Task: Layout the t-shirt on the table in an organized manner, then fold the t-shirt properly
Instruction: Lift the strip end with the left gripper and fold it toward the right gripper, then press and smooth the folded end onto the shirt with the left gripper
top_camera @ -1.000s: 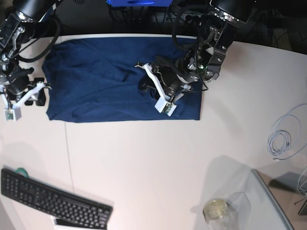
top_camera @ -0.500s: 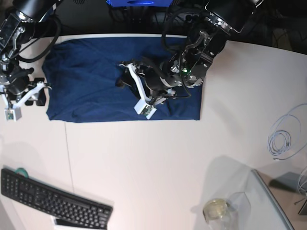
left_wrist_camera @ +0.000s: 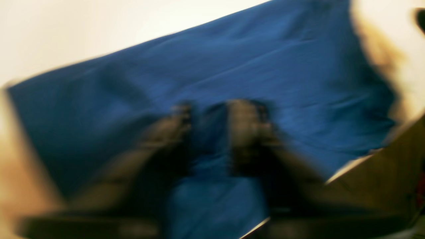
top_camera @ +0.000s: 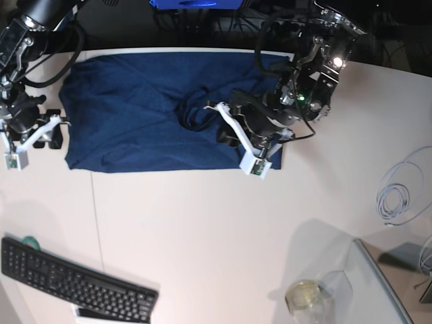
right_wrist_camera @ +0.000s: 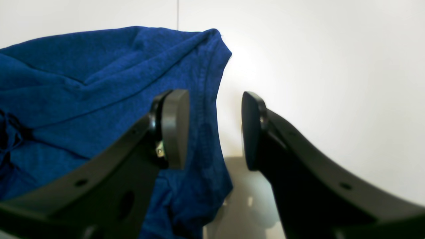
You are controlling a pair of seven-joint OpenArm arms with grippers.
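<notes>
The plain dark navy blue fabric t-shirt [top_camera: 135,108] lies spread across the far part of the wide white smooth table [top_camera: 202,229]. Left gripper [left_wrist_camera: 209,114] – blurred, grasp unclear; right gripper [right_wrist_camera: 215,129] released, straddling the hem. A clear cup [top_camera: 305,295] holds yellowish contents.

We find the left wrist view smeared throughout; the left pincer [left_wrist_camera: 209,132] shows as dark blurs over the t-shirt [left_wrist_camera: 232,73], its grip unreadable.
</notes>
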